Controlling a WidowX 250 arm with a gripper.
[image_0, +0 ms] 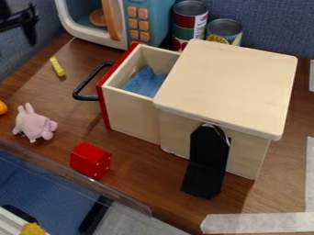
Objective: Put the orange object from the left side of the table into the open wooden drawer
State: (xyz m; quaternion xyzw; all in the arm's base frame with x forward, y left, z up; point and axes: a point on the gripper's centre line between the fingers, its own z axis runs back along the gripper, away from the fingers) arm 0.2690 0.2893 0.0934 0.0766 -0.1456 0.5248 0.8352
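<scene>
The black gripper point(23, 22) hangs at the upper left edge, above the table and left of the toy microwave; I see nothing held in it. Nearest below it on the table lies a small yellow stick point(57, 67). A wooden box point(227, 87) has its red-fronted drawer point(131, 110) pulled out to the left, with a blue cloth point(145, 81) inside. The drawer's black handle point(89, 82) points left. A pink plush toy point(34, 123) and a red block point(91, 160) are on the table to the left of the box.
The toy microwave point(149, 23) stands at the back, beside two cans point(189, 20). An orange object point(2, 107) shows at the left edge. A black strap point(207, 160) hangs down the box's front. A clear edge point(73, 176) crosses the lower left; tape point(257, 223) lies lower right.
</scene>
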